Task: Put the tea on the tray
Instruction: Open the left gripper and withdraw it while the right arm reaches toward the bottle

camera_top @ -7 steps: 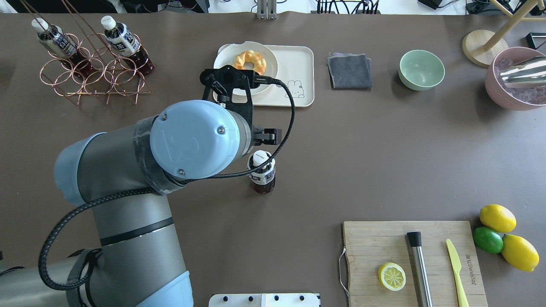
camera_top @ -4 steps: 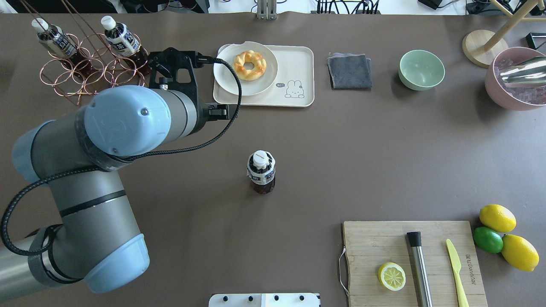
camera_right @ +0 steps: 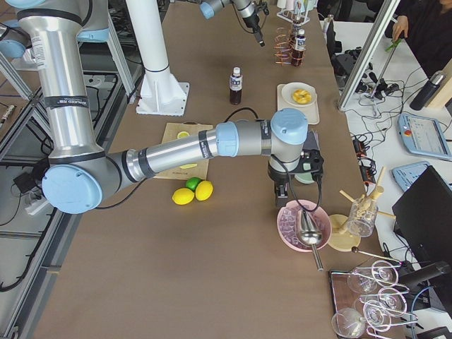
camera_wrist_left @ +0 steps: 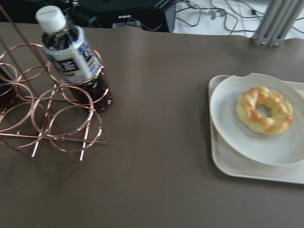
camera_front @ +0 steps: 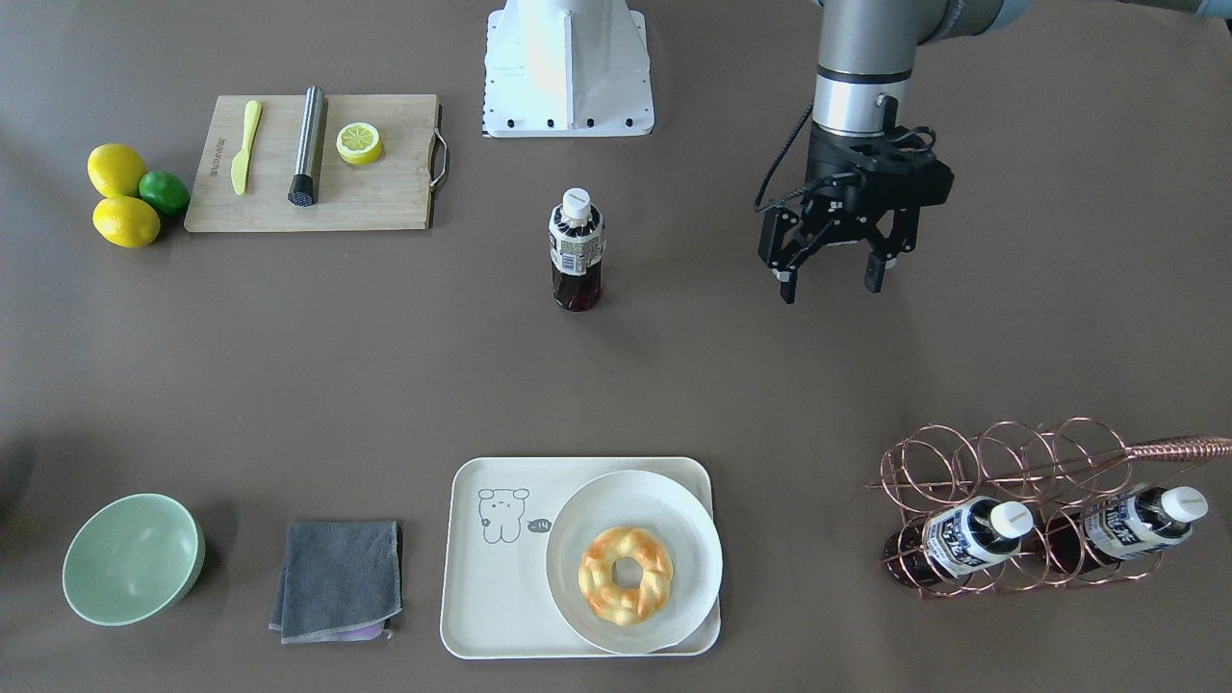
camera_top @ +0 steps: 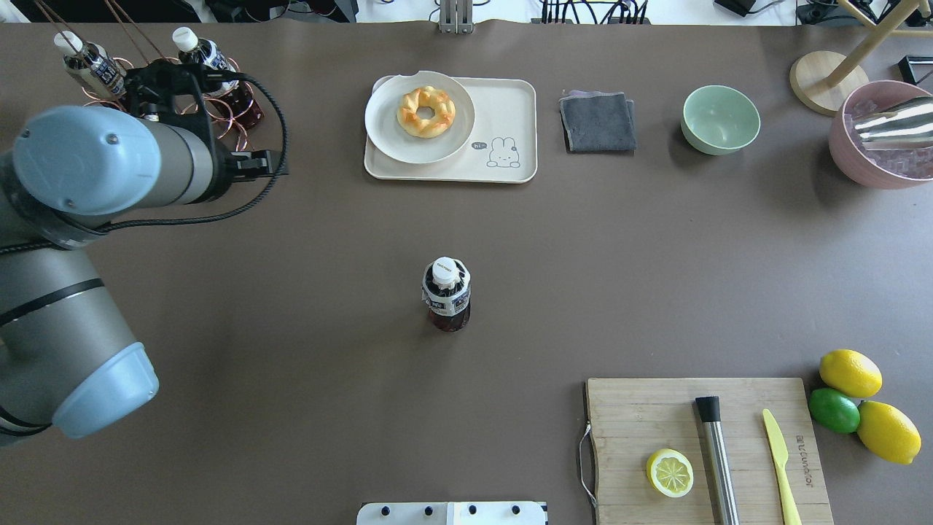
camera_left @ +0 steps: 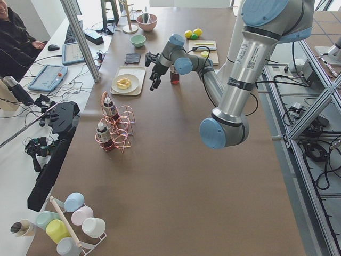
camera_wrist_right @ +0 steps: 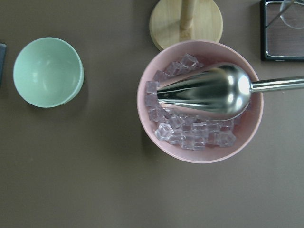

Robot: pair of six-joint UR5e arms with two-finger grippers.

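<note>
Overhead exterior view, left to right: the left pincer [camera_front: 830, 287] hangs over the desk [camera_top: 583, 255] at the far left edge, its jaws spread apart and holding nothing, just beside a copper wire rack [camera_front: 1011, 452]. The rack carries two bottles [camera_front: 962, 539] like the tea, each tilted. The tea [camera_top: 446, 295] stands upright on the bare desk near mid-desk, white cap up, well apart from the left pincer. It is not on the tray [camera_top: 510, 109], which lies toward the far edge. A round cream plate [camera_top: 393, 138] covers the left part of the tray and bears a glazed doughnut [camera_top: 426, 111]; the bear drawing end of the tray is uncovered. Right of the tray lie a folded grey cloth [camera_top: 598, 120] and a green bowl [camera_top: 720, 119]. At the far right a pink bowl [camera_top: 845, 153] holds ice cubes and a metal scoop [camera_top: 893, 124]. The right pincer [camera_right: 280, 201] hangs near the pink bowl; whether its jaws are apart or together cannot be determined.
</note>
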